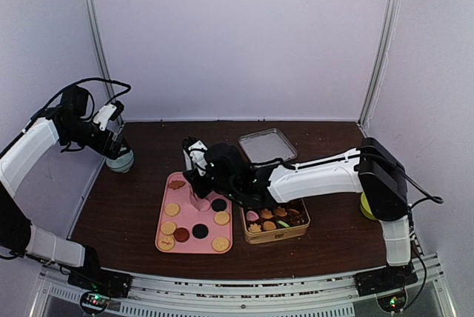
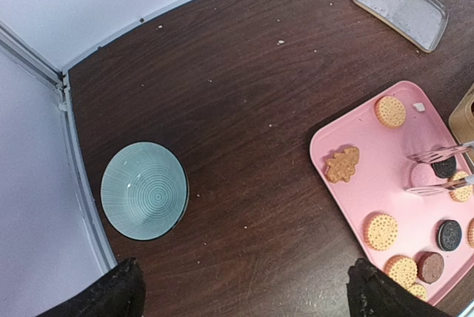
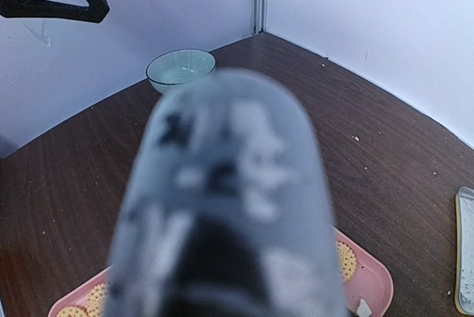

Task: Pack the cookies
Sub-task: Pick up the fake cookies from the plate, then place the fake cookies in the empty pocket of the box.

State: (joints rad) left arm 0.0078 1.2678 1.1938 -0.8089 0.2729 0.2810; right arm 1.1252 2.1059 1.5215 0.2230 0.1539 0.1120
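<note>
Several cookies lie on a pink tray (image 1: 160,241): round tan ones (image 1: 172,209), black ones (image 1: 219,204), a dark red one (image 1: 181,234) and a leaf-shaped one (image 2: 342,164). More cookies (image 1: 267,224) sit in the gold tin (image 1: 275,236) right of the tray. My right gripper (image 1: 198,176) hangs over the tray, shut on metal tongs (image 2: 437,172). The tong tips straddle a pink cookie (image 2: 422,176). In the right wrist view the tongs (image 3: 229,206) are a grey blur that hides the jaws. My left gripper (image 2: 244,295) is open, far left, above the bare table.
A teal bowl (image 1: 121,161) stands at the left edge under the left arm. A silver lid (image 1: 266,144) lies behind the tin. A yellow object (image 1: 364,206) shows behind the right arm. Crumbs dot the dark wooden table (image 2: 244,109).
</note>
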